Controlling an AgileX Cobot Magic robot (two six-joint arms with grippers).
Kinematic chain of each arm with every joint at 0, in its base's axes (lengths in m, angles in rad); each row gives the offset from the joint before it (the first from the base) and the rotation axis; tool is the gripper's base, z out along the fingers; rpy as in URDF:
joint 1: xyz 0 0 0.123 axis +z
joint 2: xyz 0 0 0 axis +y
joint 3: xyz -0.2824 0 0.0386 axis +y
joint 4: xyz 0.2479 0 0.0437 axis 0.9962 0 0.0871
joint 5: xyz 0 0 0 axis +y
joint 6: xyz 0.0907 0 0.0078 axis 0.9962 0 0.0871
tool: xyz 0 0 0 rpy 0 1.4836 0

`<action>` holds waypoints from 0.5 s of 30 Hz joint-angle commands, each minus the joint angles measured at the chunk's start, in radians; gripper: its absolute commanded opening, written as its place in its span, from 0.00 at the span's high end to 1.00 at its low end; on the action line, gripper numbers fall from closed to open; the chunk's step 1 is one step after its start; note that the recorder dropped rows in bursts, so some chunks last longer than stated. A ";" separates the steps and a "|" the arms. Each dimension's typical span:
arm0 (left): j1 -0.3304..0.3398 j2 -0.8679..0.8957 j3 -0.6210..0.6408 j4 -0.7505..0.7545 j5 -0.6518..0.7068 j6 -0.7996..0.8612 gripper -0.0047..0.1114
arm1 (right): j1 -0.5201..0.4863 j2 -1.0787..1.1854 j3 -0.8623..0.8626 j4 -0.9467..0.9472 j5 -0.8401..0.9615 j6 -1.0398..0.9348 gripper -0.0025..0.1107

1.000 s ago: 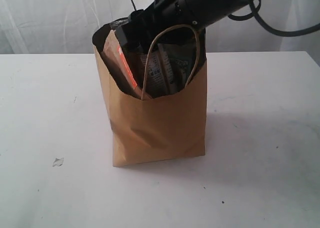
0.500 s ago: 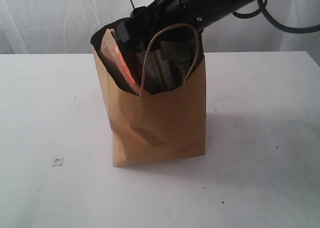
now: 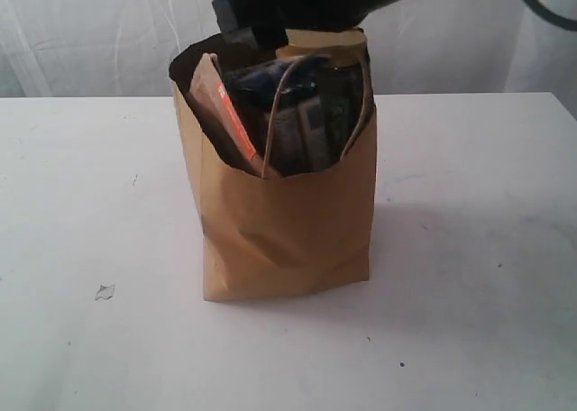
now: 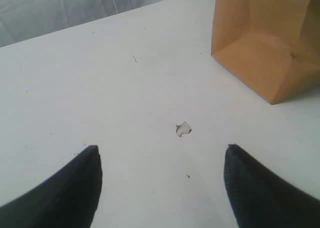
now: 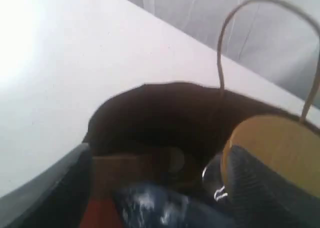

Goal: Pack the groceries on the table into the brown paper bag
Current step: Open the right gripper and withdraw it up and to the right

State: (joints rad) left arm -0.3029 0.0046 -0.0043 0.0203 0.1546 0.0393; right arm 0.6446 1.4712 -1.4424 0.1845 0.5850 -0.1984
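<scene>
1. We see the brown paper bag [image 3: 288, 222] standing upright on the white counter [image 3: 469, 321], with its mouth open.
2. Inside it, the brown-orange pouch [image 3: 227, 123] leans on one wall with dark packets [image 3: 297, 123] beside it. The gold-lidded clear jar [image 3: 317, 43] sits topmost, at the rim.
3. The right gripper [image 5: 160, 153] hangs over the bag's mouth, its jaws spread and pinching nothing.
4. The left gripper [image 4: 160, 183] hovers over the counter near the bag. Its jaws are spread, and a small scuff [image 4: 183, 129] lies ahead of it.

Lab-like robot test setup: bare white table [image 3: 90, 204], plain white curtain backdrop [image 3: 90, 32], black arm [image 3: 297, 5].
</scene>
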 commanded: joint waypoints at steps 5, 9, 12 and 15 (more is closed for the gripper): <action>-0.002 -0.005 0.004 -0.010 -0.004 -0.006 0.35 | -0.007 -0.043 -0.003 -0.006 -0.047 -0.032 0.37; -0.002 -0.005 0.004 -0.010 -0.004 -0.006 0.35 | -0.007 -0.043 -0.003 -0.006 -0.043 -0.032 0.37; -0.002 -0.005 0.004 -0.010 -0.004 -0.006 0.35 | -0.007 -0.043 -0.003 -0.006 -0.052 -0.032 0.37; -0.002 -0.005 0.004 -0.010 -0.004 -0.006 0.35 | -0.007 -0.043 -0.003 -0.004 -0.052 -0.032 0.37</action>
State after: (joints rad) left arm -0.3029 0.0046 -0.0043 0.0203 0.1546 0.0393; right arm 0.6446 1.4362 -1.4424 0.1827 0.5456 -0.2230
